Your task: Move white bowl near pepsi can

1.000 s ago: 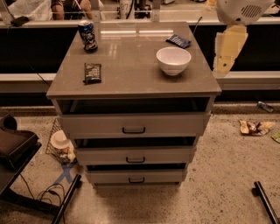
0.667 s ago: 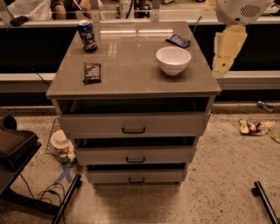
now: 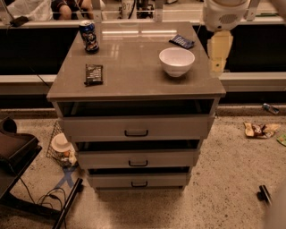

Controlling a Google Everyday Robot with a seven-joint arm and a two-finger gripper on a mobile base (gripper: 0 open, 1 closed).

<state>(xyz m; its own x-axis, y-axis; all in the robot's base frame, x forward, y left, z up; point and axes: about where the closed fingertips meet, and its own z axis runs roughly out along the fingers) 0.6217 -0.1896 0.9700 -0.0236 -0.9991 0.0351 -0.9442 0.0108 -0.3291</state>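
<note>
The white bowl (image 3: 177, 61) sits upright on the right half of the grey cabinet top (image 3: 134, 76). The pepsi can (image 3: 89, 36) stands upright at the back left corner of the top, well apart from the bowl. My gripper (image 3: 217, 67) hangs under the arm's white housing (image 3: 225, 13) at the cabinet's right edge. It is just to the right of the bowl, points down, and holds nothing that I can see.
A flat dark snack packet (image 3: 94, 74) lies at the front left of the top. A blue packet (image 3: 182, 41) lies behind the bowl. Three drawers (image 3: 136, 133) stand slightly open. A wire basket (image 3: 61, 146) and a dark stand (image 3: 15, 152) are on the floor left, wrappers (image 3: 261, 129) on the right.
The gripper has moved a little to the left, closer to the bowl, and now hangs more upright. The bowl and the can have not moved.
</note>
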